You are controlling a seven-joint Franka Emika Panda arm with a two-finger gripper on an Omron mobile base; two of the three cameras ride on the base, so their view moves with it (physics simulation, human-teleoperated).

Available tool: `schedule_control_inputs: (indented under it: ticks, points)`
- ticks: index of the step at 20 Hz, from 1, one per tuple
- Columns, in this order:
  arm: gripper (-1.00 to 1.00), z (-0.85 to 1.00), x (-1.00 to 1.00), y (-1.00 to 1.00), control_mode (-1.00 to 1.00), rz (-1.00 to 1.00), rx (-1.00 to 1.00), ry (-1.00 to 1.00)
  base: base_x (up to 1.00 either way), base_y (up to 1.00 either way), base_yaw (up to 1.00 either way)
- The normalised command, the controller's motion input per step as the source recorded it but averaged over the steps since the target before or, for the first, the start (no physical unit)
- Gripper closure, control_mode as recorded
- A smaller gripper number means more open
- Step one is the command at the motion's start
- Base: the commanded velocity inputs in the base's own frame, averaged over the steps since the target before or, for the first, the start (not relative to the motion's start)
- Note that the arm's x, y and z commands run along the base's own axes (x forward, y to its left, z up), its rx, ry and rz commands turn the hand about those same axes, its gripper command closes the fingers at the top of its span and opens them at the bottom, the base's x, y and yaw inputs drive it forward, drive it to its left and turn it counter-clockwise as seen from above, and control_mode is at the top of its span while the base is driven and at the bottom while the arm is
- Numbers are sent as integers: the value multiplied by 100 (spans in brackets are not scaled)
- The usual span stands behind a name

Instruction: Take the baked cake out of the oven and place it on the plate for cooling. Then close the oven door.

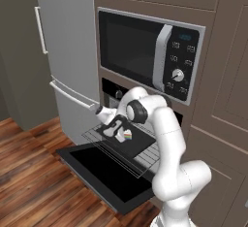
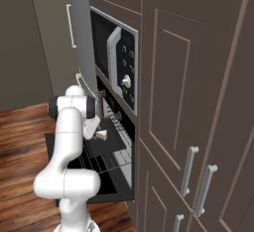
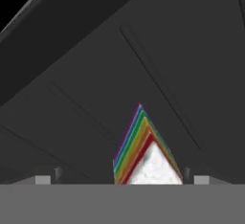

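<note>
The oven door (image 1: 104,175) lies nearest in the left base view, dropped flat on its bottom hinge, its front edge hanging over the wood floor (image 1: 29,163) toward 7 o'clock. Open floor spreads off that edge to 9 o'clock.

Just beyond the door, a wire rack (image 1: 145,155) juts out of the oven (image 1: 112,91) over the door's hinge side, carrying a dark tray (image 1: 133,144). The cake (image 1: 128,136), a wedge with rainbow layers and white icing, sits on the tray toward its 10 o'clock side, well inside the tray's edges.

The claw (image 1: 116,128) hangs right at the cake from 10 o'clock, its fingers spread wide; in the hand view the wedge (image 3: 143,156) stands between the two tips with bare tray on both sides.

Farther back, the microwave (image 1: 145,56) sits above the oven at 12 o'clock, and the grey fridge (image 1: 68,51) closes off the 10 o'clock side beside the rack.
</note>
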Motion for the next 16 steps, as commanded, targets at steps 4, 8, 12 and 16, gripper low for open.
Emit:
schedule_control_inputs:
  ticks: [4, 8, 12, 16]
  points:
    - [-100, -20, 20, -14, -100, 6, 3, 0, 0, 0, 0]
    - [-100, -14, 24, -7, -100, 6, 3, -1, 0, 0, 0]
    - [-100, -16, 20, -7, -100, 6, 3, 0, 0, 0, 0]
    - [-100, -18, 4, -8, -100, 3, 3, 0, 0, 0, 0]
